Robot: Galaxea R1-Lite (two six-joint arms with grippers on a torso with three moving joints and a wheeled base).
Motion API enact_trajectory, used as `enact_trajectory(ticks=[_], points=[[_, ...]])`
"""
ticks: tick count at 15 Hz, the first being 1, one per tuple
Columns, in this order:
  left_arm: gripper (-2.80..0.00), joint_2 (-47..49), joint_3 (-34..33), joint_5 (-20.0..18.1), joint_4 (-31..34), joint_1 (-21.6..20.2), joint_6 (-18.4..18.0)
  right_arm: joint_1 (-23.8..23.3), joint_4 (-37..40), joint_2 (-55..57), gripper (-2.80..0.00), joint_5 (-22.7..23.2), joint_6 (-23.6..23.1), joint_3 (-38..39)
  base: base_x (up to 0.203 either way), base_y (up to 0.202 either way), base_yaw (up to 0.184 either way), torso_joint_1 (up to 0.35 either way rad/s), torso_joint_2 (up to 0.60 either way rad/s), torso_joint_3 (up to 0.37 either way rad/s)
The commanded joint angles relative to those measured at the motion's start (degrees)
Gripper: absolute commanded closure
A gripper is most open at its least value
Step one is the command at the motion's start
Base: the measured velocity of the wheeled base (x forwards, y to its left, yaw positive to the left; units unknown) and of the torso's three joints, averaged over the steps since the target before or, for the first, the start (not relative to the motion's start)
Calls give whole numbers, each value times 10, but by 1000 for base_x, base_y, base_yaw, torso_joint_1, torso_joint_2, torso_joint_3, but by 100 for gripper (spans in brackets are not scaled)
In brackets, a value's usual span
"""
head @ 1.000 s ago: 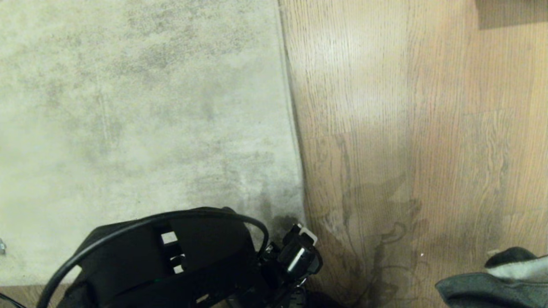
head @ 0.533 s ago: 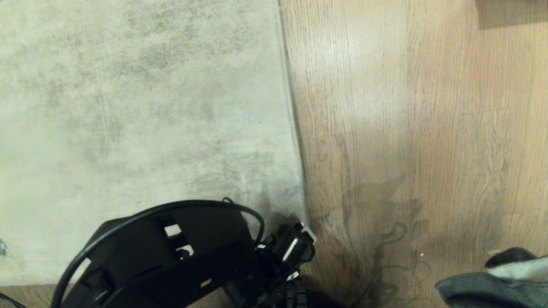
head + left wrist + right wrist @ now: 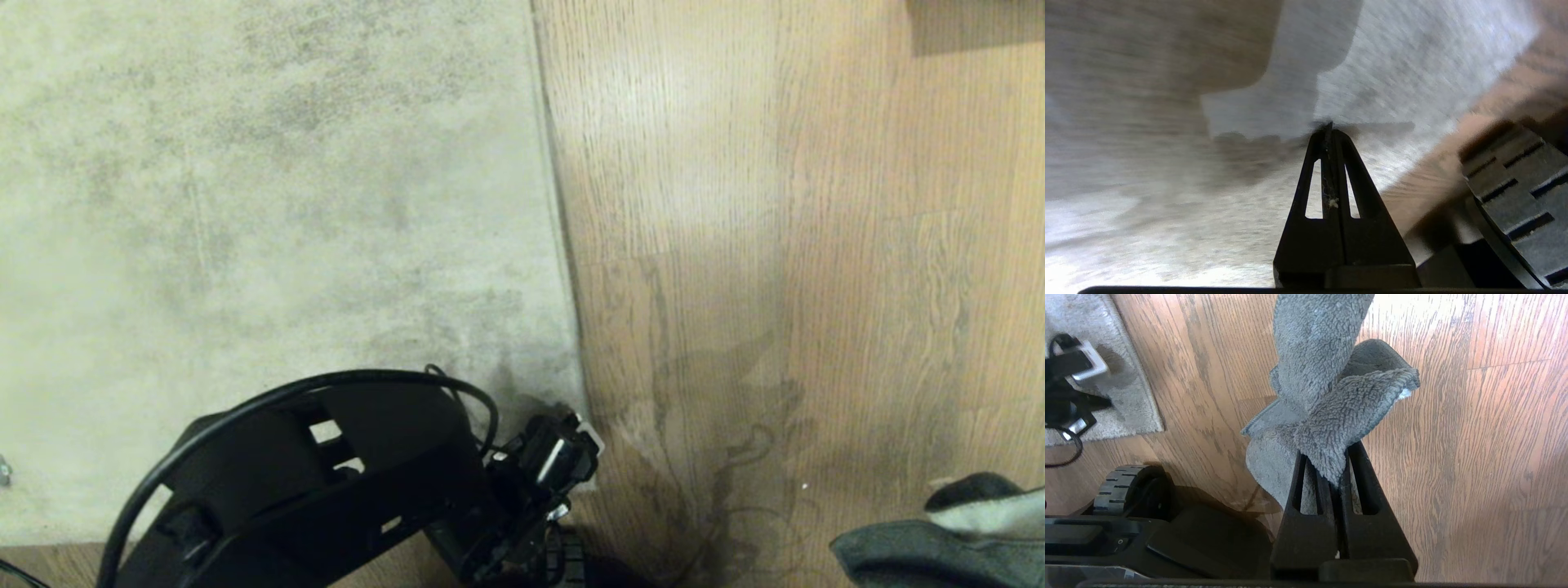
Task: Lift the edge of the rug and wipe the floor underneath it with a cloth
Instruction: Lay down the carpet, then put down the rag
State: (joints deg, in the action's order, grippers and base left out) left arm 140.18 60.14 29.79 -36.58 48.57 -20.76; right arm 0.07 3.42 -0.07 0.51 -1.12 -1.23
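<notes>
Still at the grab-the-rug stage. Right hand (image 3: 1337, 473) parked well above the floor (image 3: 800, 204), clamped on the grey cloth (image 3: 1327, 388), ready to wipe. Left hand (image 3: 1328, 130) pinched narrow with nothing in it, down at the near corner of the rug edge (image 3: 571, 343), which lies flat. Next up, probably: spread the fingers, slip under the border, lift. Base wheel (image 3: 1116, 490) sitting close by, could crowd things.

Soft, warm light washes the floor (image 3: 775, 163) up top in the head view, a pale sheen there; arm shadows pool dark lower down. The left wrist view smears badly across the rug (image 3: 1412, 61). The right wrist view stays crisp and bright.
</notes>
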Motion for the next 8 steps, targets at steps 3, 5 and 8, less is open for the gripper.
enact_trajectory(ticks=[3, 5, 8], points=[[0, -76, -34, 4, 2, 0, 25, 0, 0, 1, 0, 0, 0, 0, 0, 0, 0, 0, 0, 0], [0, -126, -63, 5, 3, -3, 49, 0, 0, 1, 0, 0, 0, 0, 0, 0, 0, 0, 0, 0], [0, -222, -111, 5, 4, -15, 64, 0, 0, 1, 0, 0, 0, 0, 0, 0, 0, 0, 0, 0]])
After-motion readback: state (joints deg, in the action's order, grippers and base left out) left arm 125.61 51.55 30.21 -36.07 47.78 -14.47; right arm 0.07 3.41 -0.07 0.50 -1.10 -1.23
